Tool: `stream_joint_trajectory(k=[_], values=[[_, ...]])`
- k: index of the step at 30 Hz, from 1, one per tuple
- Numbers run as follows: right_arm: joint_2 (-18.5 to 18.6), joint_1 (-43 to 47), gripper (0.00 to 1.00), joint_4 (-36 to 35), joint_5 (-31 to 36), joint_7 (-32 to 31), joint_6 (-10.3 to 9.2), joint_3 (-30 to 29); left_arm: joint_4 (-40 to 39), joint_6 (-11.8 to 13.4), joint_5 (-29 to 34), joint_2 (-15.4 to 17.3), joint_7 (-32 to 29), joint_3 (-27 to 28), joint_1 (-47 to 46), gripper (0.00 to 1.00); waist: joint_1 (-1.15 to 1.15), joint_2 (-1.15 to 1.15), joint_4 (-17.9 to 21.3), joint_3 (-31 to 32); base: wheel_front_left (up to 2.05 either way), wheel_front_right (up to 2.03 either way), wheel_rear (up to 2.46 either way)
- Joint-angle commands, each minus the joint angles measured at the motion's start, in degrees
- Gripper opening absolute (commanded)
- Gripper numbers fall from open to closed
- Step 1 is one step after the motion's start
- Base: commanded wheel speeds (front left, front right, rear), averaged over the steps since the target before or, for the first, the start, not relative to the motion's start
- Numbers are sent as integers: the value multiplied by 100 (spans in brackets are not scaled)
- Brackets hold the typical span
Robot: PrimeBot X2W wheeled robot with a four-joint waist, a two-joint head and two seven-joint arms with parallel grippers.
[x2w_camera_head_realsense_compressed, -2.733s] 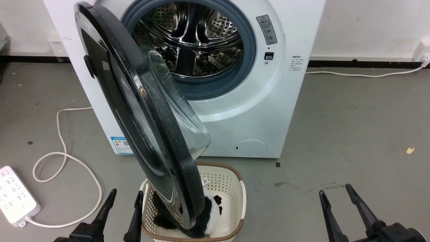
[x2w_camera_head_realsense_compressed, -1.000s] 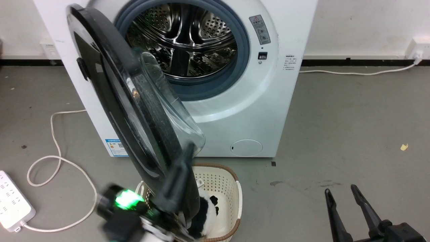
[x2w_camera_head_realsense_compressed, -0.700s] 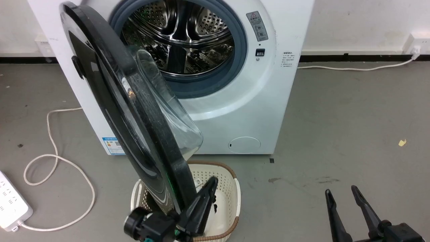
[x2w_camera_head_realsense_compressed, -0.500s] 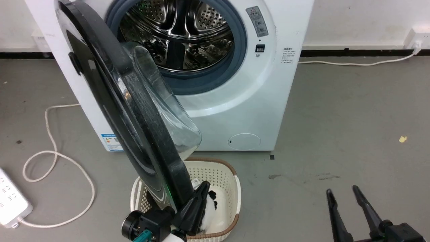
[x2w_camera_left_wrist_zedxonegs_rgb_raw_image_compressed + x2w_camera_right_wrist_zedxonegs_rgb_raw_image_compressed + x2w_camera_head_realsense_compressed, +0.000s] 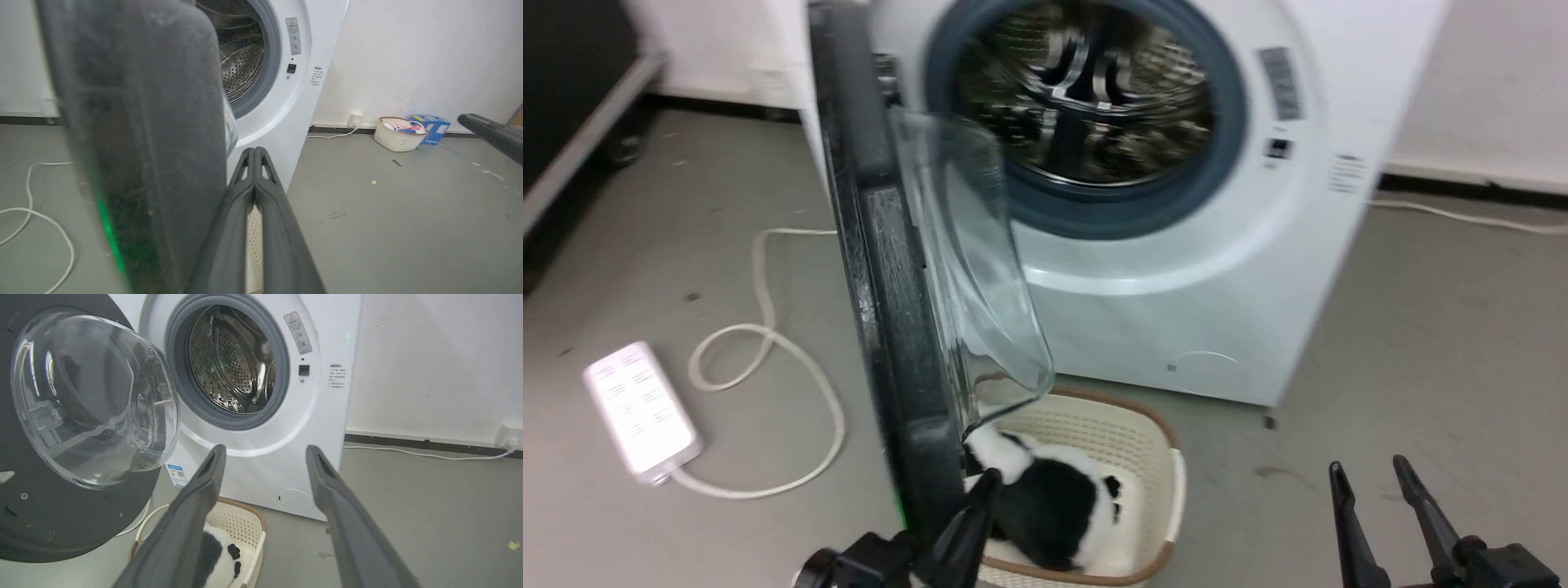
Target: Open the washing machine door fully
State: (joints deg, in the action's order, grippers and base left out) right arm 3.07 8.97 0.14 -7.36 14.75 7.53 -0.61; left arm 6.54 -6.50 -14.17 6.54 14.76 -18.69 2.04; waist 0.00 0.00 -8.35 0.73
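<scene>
Door: we see the washing machine door (image 5: 882, 269) swung out from the washing machine (image 5: 1217, 269), edge-on to the head camera.
Left tool: the left tool (image 5: 254, 154) is clenched on nothing, just beside the door's lower inner rim; we cannot tell if it touches.
Right tool: the right tool (image 5: 1368, 467) is released, fingers spread, well apart from the door.
Below: a basket (image 5: 1172, 490) holding a black-and-white plush toy (image 5: 1045, 498) sits under the door.

Warning sticker (image 5: 298, 332): grey, on the washing machine (image 5: 253, 465), upper right of the drum opening (image 5: 231, 361); red triangle sign (image 5: 291, 317) on top, words too small to read.
Printed block (image 5: 337, 375): right of the opening, small dark lines, unreadable.
Blue sticker (image 5: 177, 475): lower left of the opening, print illegible.
</scene>
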Motion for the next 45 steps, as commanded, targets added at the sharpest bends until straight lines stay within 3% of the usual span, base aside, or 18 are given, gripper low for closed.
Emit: stream_joint_trajectory(k=[1, 9, 16, 34, 41, 45], values=[[-19, -35, 100, 27, -33, 25, -4, 19, -17, 60, 3, 88, 22, 114, 60, 0, 0, 0, -321, 65, 0, 0, 0], [-19, -25, 100, 165, -90, 25, -4, 141, 66, 73, -27, 320, 23, 421, -50, 0, 0, 0, -1127, 13, 0, 0, 0], [-19, -208, 100, 207, 47, 25, -4, 286, 303, 88, -277, 711, 23, 1085, -441, 0, 0, 0, -1398, -301, 0, 0, 0], [-19, -790, 100, 240, 554, 25, -4, 330, 2456, -92, -1163, 2272, 23, 2154, -2324, 0, 0, 0, -1101, -1451, 0, 0, 0], [-19, -866, 100, 220, 626, 25, -4, 283, 2835, -97, -1275, 2553, 23, 2193, -2691, 0, 0, 0, -1018, -1584, 0, 0, 0], [-19, -846, 100, 218, 572, 25, -4, 224, 2543, -98, -1108, 2450, 23, 2350, -2542, 0, 0, 0, -970, -1384, 0, 0, 0]])
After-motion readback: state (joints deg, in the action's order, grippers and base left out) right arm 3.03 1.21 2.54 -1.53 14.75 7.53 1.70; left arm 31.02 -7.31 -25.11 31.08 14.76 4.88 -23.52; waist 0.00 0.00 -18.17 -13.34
